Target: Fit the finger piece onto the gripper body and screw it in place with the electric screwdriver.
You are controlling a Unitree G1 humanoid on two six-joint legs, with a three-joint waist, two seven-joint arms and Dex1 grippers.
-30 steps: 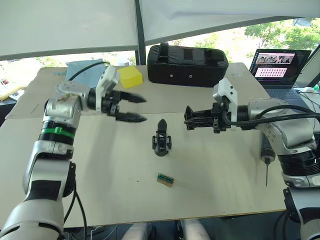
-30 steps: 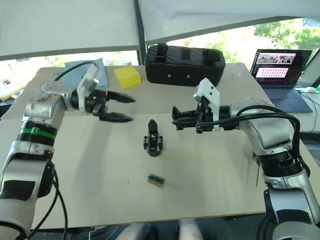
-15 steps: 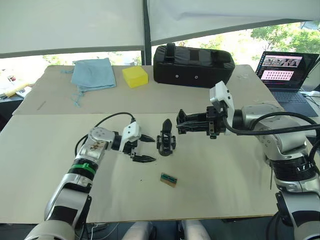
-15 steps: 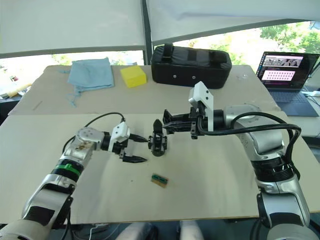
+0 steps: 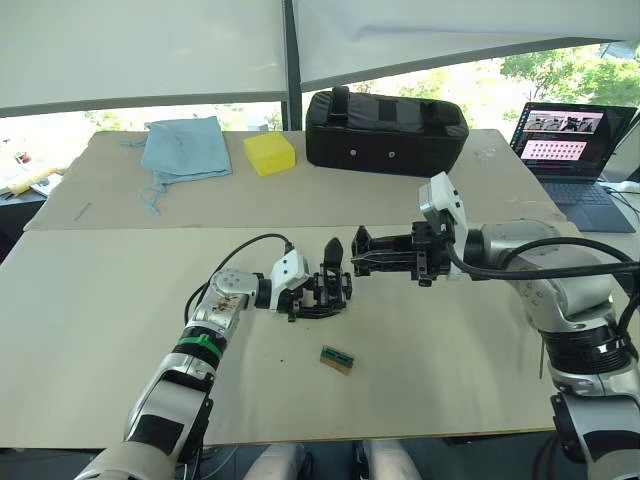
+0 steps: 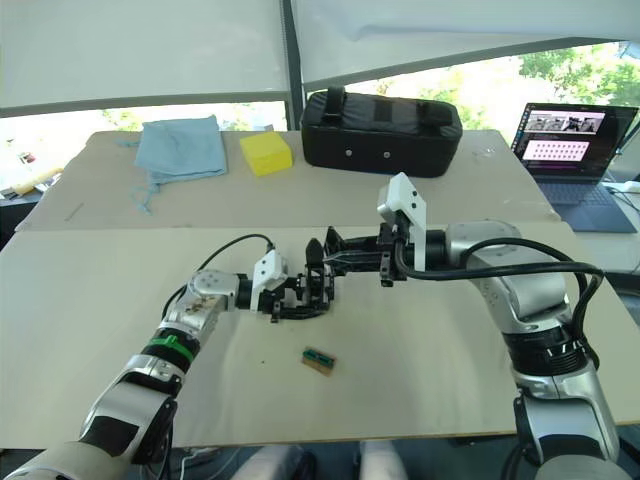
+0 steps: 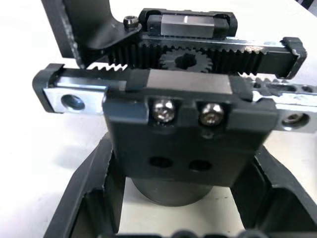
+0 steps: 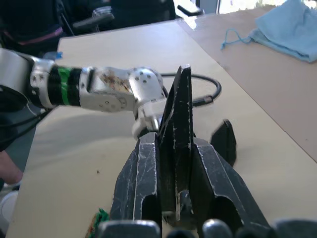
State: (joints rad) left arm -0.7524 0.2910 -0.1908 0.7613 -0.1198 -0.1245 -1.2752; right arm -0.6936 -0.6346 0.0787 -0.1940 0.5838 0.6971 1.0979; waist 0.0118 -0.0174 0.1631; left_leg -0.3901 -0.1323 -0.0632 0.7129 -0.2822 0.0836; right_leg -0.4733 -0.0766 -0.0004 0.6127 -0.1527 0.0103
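The gripper body (image 5: 333, 272), a small black assembly with an upright pointed finger, stands mid-table. My left gripper (image 5: 318, 298) reaches it from the left. Its fingers (image 7: 86, 198) hug the two sides of the round base, and the toothed racks and two screws (image 7: 188, 111) face the wrist camera. My right gripper (image 5: 358, 262) hovers just right of the body's pointed finger, shut on the finger piece (image 8: 179, 114), which stands tapered between its fingers. The electric screwdriver is hidden behind my right arm.
A small green-and-brown block (image 5: 336, 359) lies in front of the body. At the back of the table are a black case (image 5: 385, 118), a yellow block (image 5: 270, 153) and a blue cloth (image 5: 185, 145). A laptop (image 5: 570, 135) is open at far right.
My left gripper came down to the table and now straddles the gripper body's base. My right gripper edged left with the finger piece, closer to the body's upright finger.
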